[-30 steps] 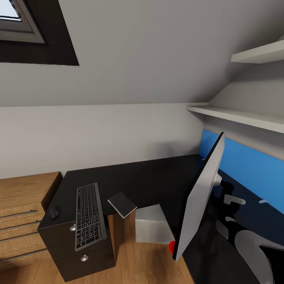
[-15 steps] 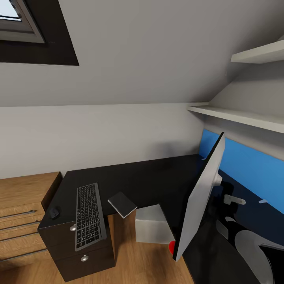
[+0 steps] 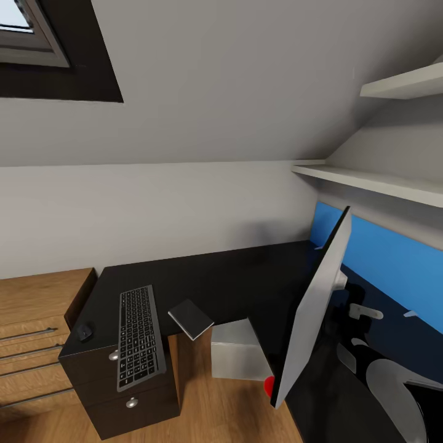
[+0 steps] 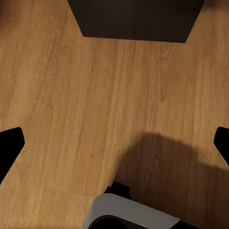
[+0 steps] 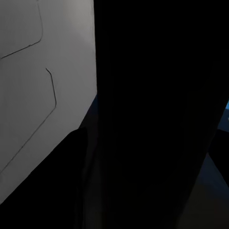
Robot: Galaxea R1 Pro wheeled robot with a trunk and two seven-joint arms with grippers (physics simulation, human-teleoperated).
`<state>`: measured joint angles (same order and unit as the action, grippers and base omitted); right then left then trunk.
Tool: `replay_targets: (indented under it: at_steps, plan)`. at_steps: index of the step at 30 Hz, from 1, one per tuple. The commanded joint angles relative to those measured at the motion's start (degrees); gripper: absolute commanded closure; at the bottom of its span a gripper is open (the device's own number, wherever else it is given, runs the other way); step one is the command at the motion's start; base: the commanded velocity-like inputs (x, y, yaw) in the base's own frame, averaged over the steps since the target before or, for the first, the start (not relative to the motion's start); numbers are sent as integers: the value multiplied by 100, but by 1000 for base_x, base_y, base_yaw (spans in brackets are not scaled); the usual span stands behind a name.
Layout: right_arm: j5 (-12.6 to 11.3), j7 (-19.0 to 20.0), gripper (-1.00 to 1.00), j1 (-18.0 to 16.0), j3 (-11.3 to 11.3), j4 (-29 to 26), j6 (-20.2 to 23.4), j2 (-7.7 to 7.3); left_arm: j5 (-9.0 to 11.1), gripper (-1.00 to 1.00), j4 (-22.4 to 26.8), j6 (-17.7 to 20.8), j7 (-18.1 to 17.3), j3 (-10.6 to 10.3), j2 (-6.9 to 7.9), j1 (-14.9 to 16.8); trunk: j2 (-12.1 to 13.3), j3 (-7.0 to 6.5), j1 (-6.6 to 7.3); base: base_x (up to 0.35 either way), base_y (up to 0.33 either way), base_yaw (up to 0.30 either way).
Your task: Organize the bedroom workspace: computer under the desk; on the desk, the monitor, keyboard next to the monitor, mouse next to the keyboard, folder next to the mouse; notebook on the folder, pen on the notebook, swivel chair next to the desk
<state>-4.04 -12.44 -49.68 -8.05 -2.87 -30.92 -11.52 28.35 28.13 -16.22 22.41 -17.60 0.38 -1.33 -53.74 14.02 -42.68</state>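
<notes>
A slim silver keyboard (image 3: 140,337) with dark keys lay on the matte black counter (image 3: 234,277) beside a flat dark notebook (image 3: 191,319). The left jaws stood wide apart over wood floor (image 4: 95,109); the right jaws' state I cannot tell.

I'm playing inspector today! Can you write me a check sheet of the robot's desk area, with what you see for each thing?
Surface: the black desk is L-shaped, with much bare top.
Job's things: the keyboard lies on the desk, its near end sticking out past the edge. The mouse sits beside it, at the corner. The notebook overhangs the desk's front edge. The monitor looks tilted, its pale back showing. The computer stands on the floor below the desk.
Clutter: nothing seen.
Grippers: left fingertips spread wide over the wooden floor; right cannot be told.
Cables: nothing seen.
Surroundings: wood drawer chest, white shelves, blue back panel.
</notes>
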Motion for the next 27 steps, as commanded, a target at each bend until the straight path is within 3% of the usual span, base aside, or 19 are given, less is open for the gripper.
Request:
replay_targets:
  at_steps: [1, 27]
  plan:
    - [-18, 18, 100, -7, -21, -2, -33, 0, 44, -100, 9, -22, 44, -45, 6, 1, -5, 6, -1, 0, 0, 0]
    - [-18, 42, 100, -6, -21, 6, -54, 5, 39, -100, 9, -30, 44, -42, 6, 1, -5, 6, -1, 0, 0, 0]
